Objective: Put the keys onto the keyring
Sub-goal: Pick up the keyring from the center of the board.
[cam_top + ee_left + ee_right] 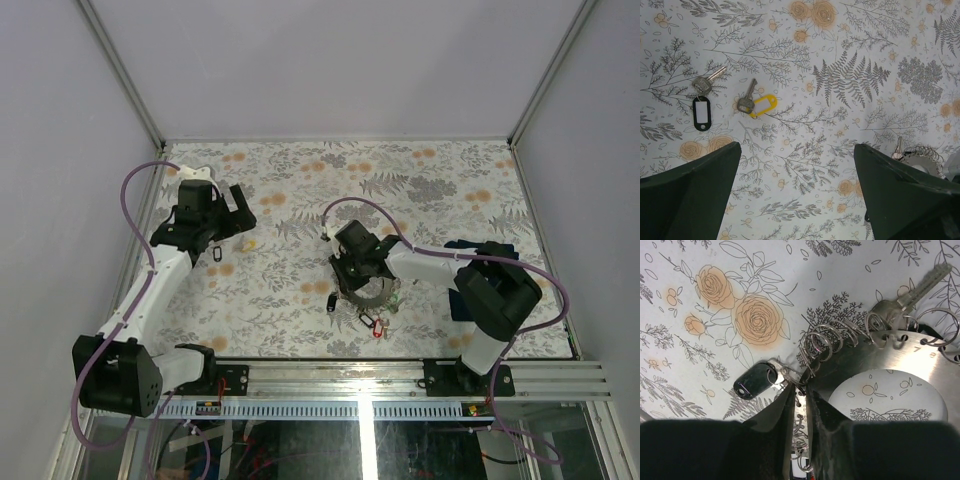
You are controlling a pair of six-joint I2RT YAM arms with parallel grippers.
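1. The keyring (860, 362) lies flat on the tabletop (440, 200), right under the right tool (800, 392). Its thin left edge sits between that tool's fingers.
2. The right tool is almost shut and pinches that edge. We think it holds the ring so it cannot slide while a key goes on.
3. Little wire loops (822, 342) stick up along the ring's edge, just past the fingers. We guess each key hooks onto one.
4. A key with a black head (752, 381) lies just left of the fingers, touching the edge. We cannot tell if it is hooked on. A silver key (920, 285) pokes out far to the right, among the loops.
5. A red-tagged key (378, 327) lies on the near side of the right tool, close to the ring.
6. The left tool (796, 147) is wide open and holds nothing, well apart from the ring. Ahead of its left finger lie a key with a black tag (701, 112) and a key with a yellow tag (762, 105), both loose. We think one of these is next.
7. The loops and the right tool's fingers crowd the edge, so a new key could bump them.
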